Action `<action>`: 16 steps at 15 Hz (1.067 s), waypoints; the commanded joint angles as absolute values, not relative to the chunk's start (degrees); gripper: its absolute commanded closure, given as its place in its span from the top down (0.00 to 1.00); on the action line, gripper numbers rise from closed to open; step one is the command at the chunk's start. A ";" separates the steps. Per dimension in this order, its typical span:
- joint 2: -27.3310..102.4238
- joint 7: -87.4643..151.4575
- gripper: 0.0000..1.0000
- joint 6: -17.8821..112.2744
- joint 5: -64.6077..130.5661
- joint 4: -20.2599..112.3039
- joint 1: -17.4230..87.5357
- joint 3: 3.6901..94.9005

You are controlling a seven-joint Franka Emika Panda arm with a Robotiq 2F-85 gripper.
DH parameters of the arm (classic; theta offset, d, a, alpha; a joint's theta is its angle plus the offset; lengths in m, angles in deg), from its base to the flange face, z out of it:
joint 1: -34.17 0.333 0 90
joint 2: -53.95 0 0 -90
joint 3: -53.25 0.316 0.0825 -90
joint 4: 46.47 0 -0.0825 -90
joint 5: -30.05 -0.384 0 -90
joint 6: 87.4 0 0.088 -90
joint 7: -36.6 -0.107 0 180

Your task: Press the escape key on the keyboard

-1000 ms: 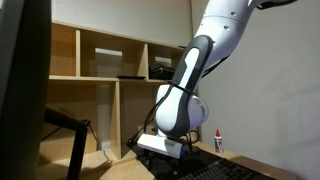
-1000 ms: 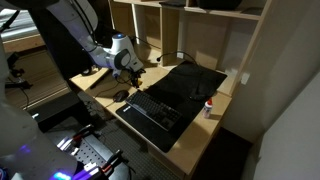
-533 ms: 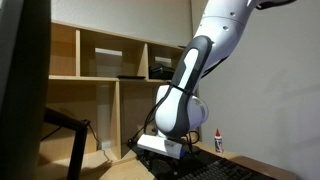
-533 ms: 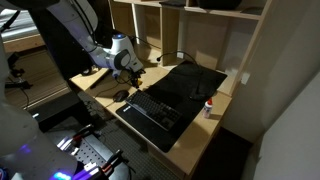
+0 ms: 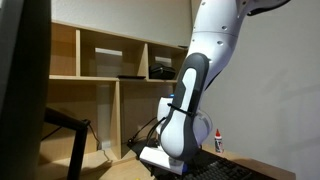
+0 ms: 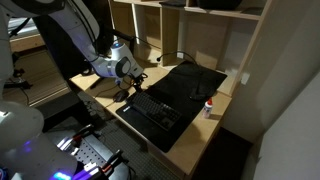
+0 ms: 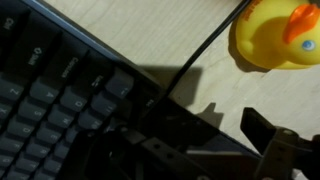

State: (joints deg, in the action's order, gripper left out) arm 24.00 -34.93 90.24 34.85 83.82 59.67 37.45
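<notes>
The black keyboard (image 6: 155, 110) lies on the wooden desk in front of a black mat (image 6: 192, 78); its dark edge also shows at the bottom of an exterior view (image 5: 235, 170). In the wrist view its key rows (image 7: 50, 95) fill the left side. My gripper (image 6: 126, 88) hangs low over the keyboard's end corner, seen low over the desk in an exterior view (image 5: 163, 160). In the wrist view the gripper (image 7: 200, 140) shows its fingers apart, with nothing between them; the left finger is lost in shadow against the keyboard.
A yellow rubber duck (image 7: 275, 35) sits on the desk just beyond the keyboard's corner, and a black cable (image 7: 200, 55) runs past it. A small white bottle with a red cap (image 6: 209, 107) stands by the keyboard's other end. Wooden shelves (image 5: 110, 70) rise behind.
The arm has dropped and shifted; the gripper has come down closer to the desk, at the corner of the keyboard.
</notes>
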 commanded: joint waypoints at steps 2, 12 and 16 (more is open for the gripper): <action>20.65 -32.99 1.00 98.18 29.51 84.48 64.01 34.78; 36.46 -23.98 1.00 94.10 19.36 93.86 68.91 31.09; 47.32 -24.12 1.00 82.03 27.71 94.40 75.96 18.52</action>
State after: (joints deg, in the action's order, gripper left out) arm 38.18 -24.35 90.15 22.09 91.13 70.71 26.59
